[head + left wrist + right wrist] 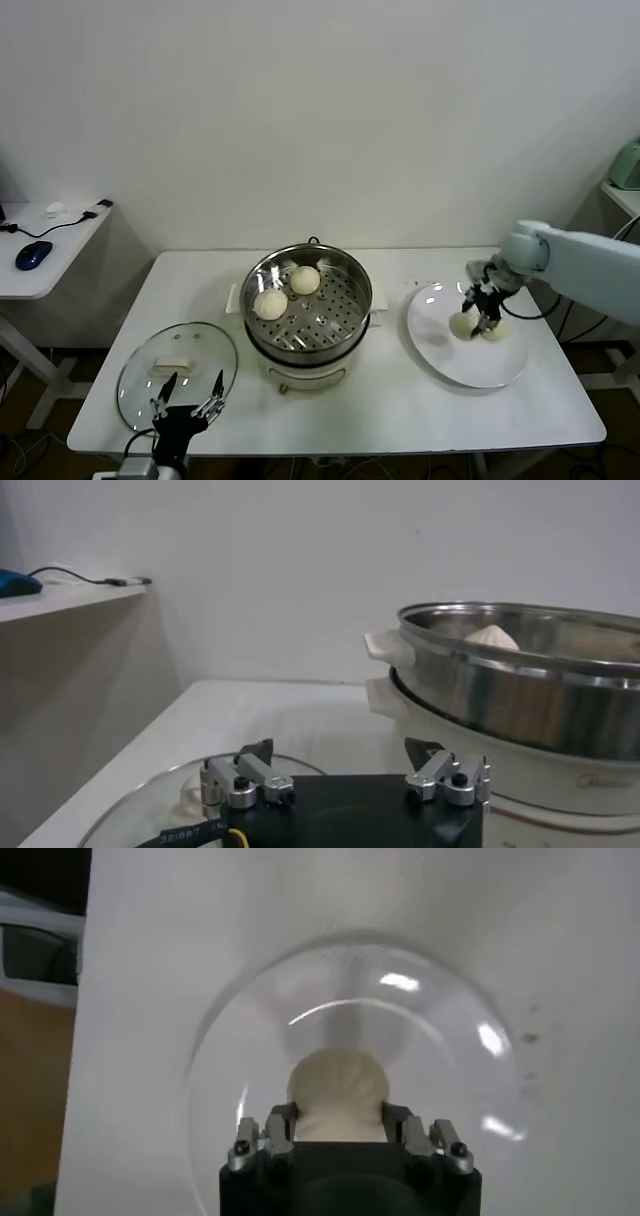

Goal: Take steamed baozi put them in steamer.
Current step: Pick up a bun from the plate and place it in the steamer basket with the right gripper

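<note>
the right pincer (483, 308) clamps a baozi (338, 1091) on the white plate (440, 350), right of frame; the steamer (340, 335) lies toward frame centre. the left pincer (186, 391) rests wide, lower left.

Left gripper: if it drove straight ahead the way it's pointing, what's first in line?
Probably the steamer. The open left gripper hovers over the glass lid, aimed along the table toward the steamer's side, though depth is unclear.
</note>
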Robot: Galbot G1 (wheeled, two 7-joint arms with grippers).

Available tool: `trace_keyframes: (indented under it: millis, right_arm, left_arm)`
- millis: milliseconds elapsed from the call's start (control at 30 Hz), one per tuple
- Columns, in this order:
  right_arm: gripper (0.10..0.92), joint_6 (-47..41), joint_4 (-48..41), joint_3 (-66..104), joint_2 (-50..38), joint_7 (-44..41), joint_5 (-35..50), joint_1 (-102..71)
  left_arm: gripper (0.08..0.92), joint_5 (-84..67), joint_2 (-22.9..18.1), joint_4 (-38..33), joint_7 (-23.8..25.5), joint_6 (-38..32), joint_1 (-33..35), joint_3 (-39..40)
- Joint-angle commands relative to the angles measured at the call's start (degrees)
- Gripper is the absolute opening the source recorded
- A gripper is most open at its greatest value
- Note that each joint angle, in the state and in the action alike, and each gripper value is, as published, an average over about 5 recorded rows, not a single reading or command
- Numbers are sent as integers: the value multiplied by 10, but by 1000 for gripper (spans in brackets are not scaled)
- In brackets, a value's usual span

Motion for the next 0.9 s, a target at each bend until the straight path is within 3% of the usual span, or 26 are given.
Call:
trace_keyframes:
  millis: [33, 200, 333, 533, 900]
  right_arm:
    - [592, 158, 83, -37, 152, -75, 119, 287]
    - [594, 252, 174, 0, 248, -83, 89, 277]
    - [592, 313, 196, -5, 302, -60, -10, 203]
    - [594, 355, 135, 15, 341, -17, -152, 76]
    - [594, 335, 43, 27, 364, 48, -271, -39]
  left_arm:
    - [823, 1, 2, 0, 0, 0, 1, 0]
    - [823, 1, 4, 4, 0, 2, -4, 0]
    - [823, 1, 3, 3, 0, 1, -3, 0]
    - [823, 2, 4, 4, 0, -3, 0, -1]
    - [823, 5, 3, 5, -1, -6, 2, -3]
